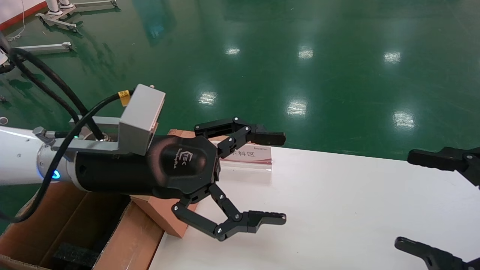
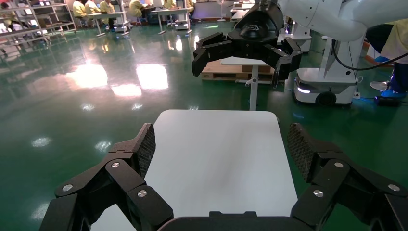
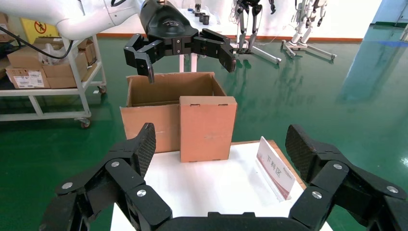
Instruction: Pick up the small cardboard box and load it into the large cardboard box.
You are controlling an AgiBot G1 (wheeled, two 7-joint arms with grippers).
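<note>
The small cardboard box [image 1: 165, 219] [image 3: 208, 127], plain orange-brown, stands upright at the left end of the white table [image 1: 337, 210]. My left gripper [image 1: 279, 178] [image 3: 187, 65] hovers above it, open and empty. Its palm covers most of the box in the head view and its fingers reach past the box over bare tabletop [image 2: 216, 159]. The large cardboard box [image 1: 75, 221] [image 3: 149, 108] sits open just beyond that table end, its rim above the tabletop, with black foam [image 1: 73, 257] inside. My right gripper [image 1: 407, 200] [image 2: 238, 67] stays open at the table's right end.
A slanted sign card [image 1: 249, 153] [image 3: 274, 168] with red trim stands on the table's far edge near the small box. Green floor surrounds the table. In the right wrist view a cart [image 3: 43, 72] with cartons stands far off behind the large box.
</note>
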